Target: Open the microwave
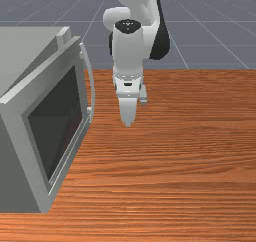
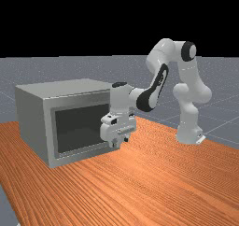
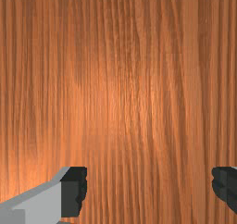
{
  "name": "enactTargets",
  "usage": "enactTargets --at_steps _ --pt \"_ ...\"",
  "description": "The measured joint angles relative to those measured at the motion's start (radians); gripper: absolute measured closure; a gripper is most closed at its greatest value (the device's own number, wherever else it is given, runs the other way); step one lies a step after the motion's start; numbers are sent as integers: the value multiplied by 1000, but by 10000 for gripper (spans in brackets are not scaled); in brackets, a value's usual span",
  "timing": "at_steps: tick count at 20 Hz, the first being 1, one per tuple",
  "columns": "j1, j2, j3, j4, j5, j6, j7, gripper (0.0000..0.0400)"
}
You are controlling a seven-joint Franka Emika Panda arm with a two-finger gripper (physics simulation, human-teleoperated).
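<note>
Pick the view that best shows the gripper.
Wrist view: close up, the gripper has both fingers wide apart. Front view: edge-on, fingers overlapping. Far view: oblique, fingertips small, in front of the microwave.

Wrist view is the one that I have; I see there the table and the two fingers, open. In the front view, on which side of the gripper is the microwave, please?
Observer: The microwave is to the front view's left of the gripper.
Operator: Thank you. And the handle, at which end of the door it is?
Observer: The handle is at the end of the door nearer the arm's base.
Operator: Do I touch already this handle?
Observer: No, the front view shows a strip of table between handle and gripper.
</note>
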Motion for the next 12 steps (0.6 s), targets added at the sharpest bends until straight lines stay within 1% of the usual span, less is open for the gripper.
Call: enactTargets --at_steps 1,2,3,4,5,6,7,8,10,12 --pt "0 0 0 0 0 0 0 151" --pt "2 -3 -3 -1 4 -6 19 92" --pt "2 -6 -6 0 7 -10 31 56" --pt "2 -9 -8 0 9 -12 38 34" --pt "6 -83 -37 -18 26 -177 212 175" --pt "-4 -166 -69 8 55 -308 390 262" --pt "-18 -225 -98 33 89 -388 579 315" --pt "-29 -261 -120 40 126 -431 778 348" --pt "-23 -294 -141 27 206 -460 1155 380" --pt "-19 -309 -153 9 255 -457 1318 393"
